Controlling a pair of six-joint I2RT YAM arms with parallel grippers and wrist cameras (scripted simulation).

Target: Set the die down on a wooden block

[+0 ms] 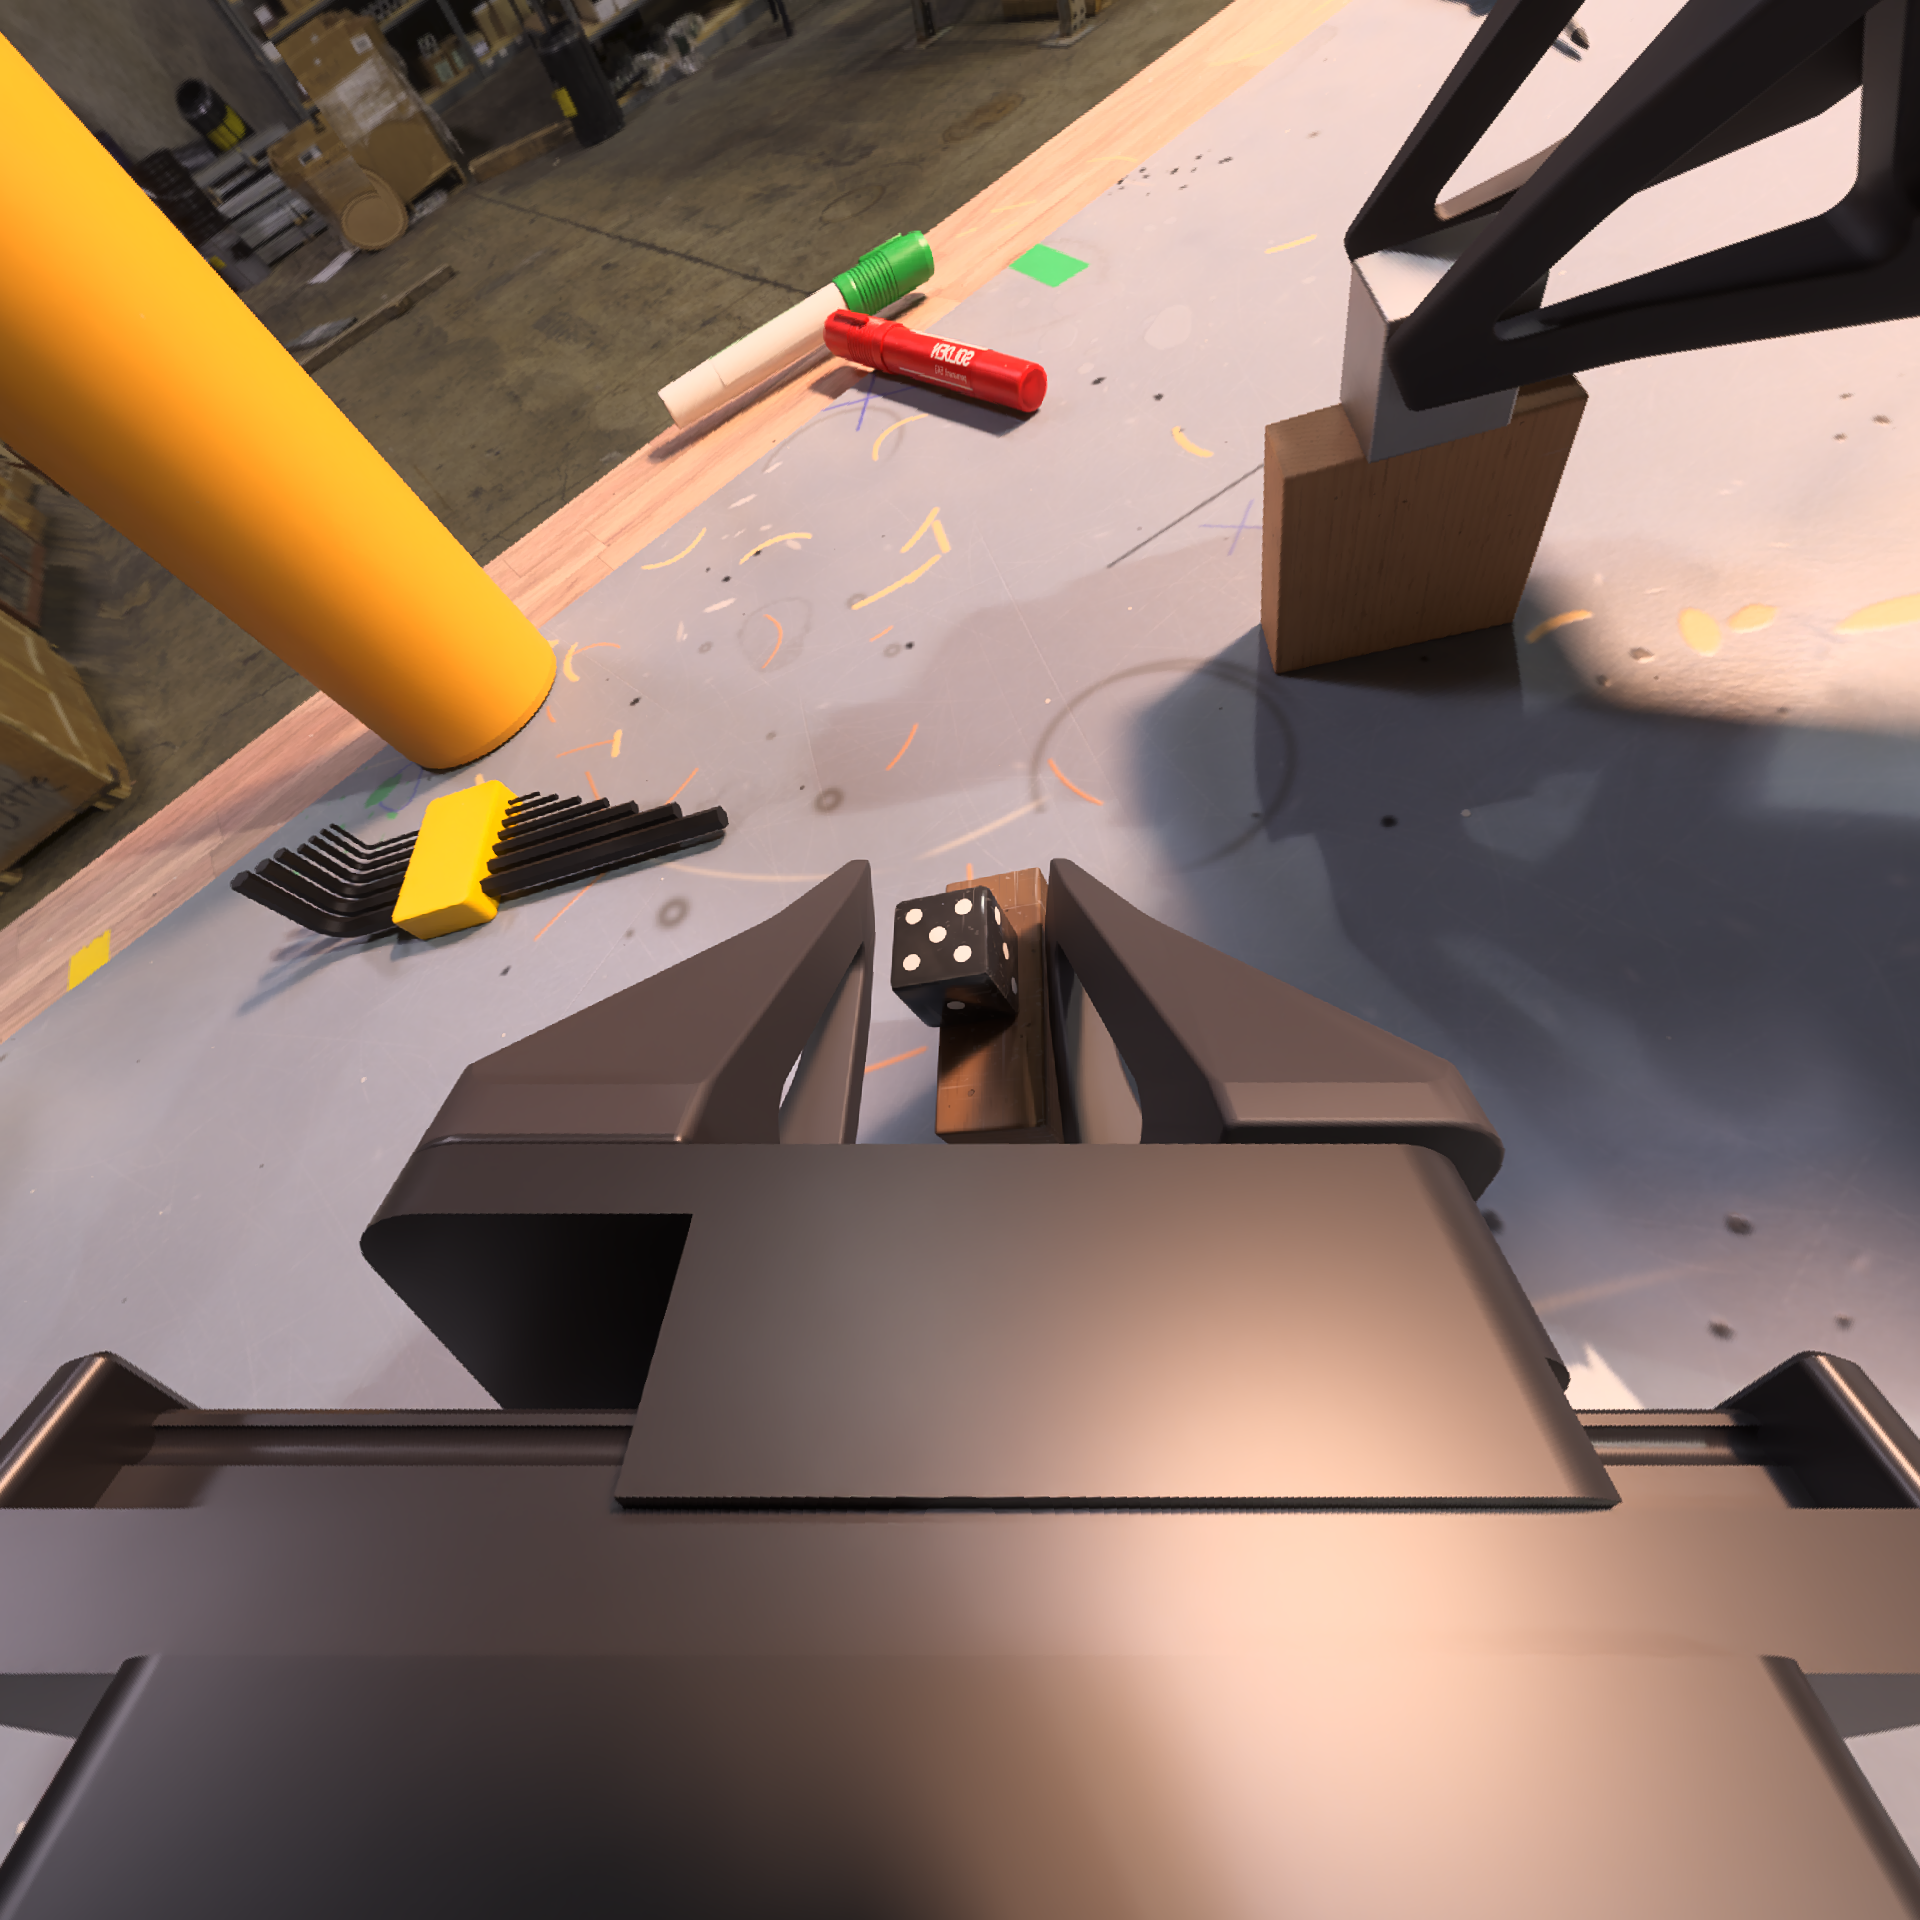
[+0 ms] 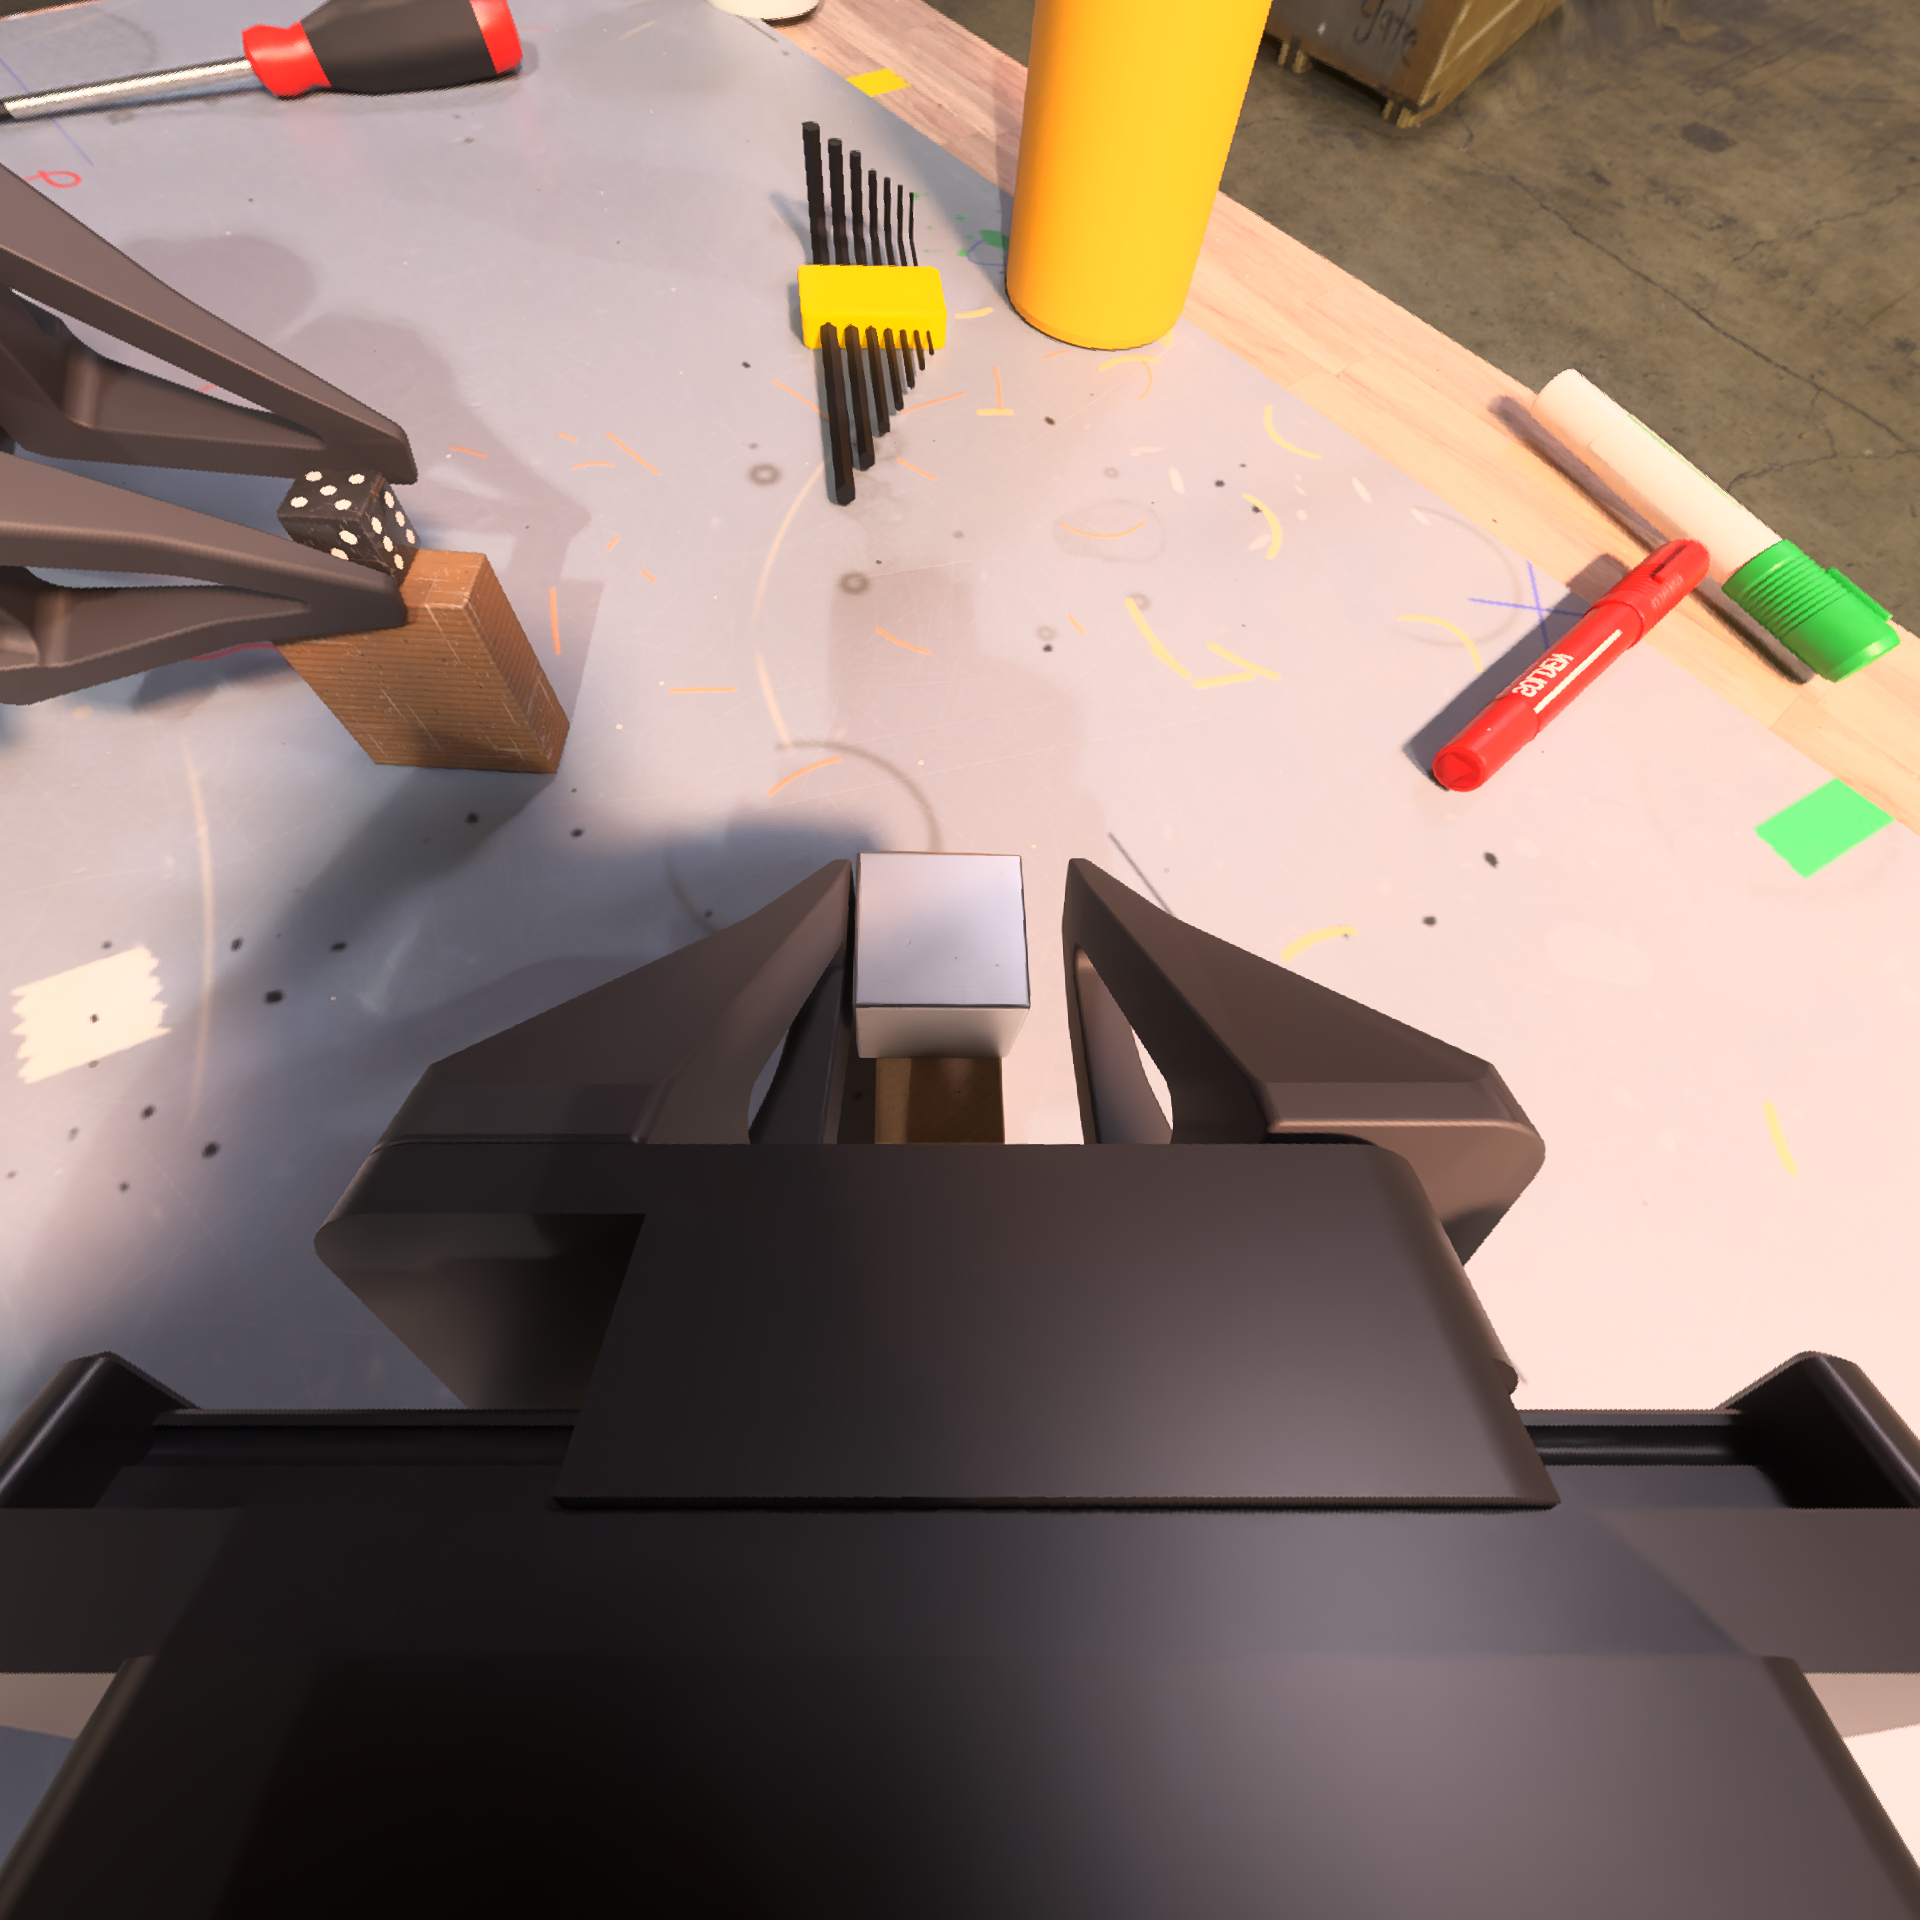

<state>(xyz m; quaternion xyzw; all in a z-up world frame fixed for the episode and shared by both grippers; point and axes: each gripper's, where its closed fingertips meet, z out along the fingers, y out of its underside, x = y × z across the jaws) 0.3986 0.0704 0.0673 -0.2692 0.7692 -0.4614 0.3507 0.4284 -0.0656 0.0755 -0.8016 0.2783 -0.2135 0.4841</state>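
A black die with white pips (image 1: 954,951) sits tilted on the top end of a dark wooden block (image 1: 987,1081). My left gripper (image 1: 961,868) straddles the die with its fingers slightly apart, a narrow gap on each side. The right wrist view shows the same die (image 2: 348,520), dark block (image 2: 447,665) and left gripper (image 2: 405,535). My right gripper (image 2: 961,864) straddles a silver cube (image 2: 940,940) resting on a light wooden block (image 2: 940,1101), with a gap at its right finger. The left wrist view shows that cube (image 1: 1392,312) and block (image 1: 1413,530) at the upper right.
A tall yellow cylinder (image 1: 229,416) stands near the table's wooden edge (image 1: 644,488), with a yellow-holdered hex key set (image 1: 457,862) beside it. A red marker (image 1: 935,358) and a green-capped white marker (image 1: 800,322) lie by the edge. A red-and-black screwdriver (image 2: 312,52) lies farther off.
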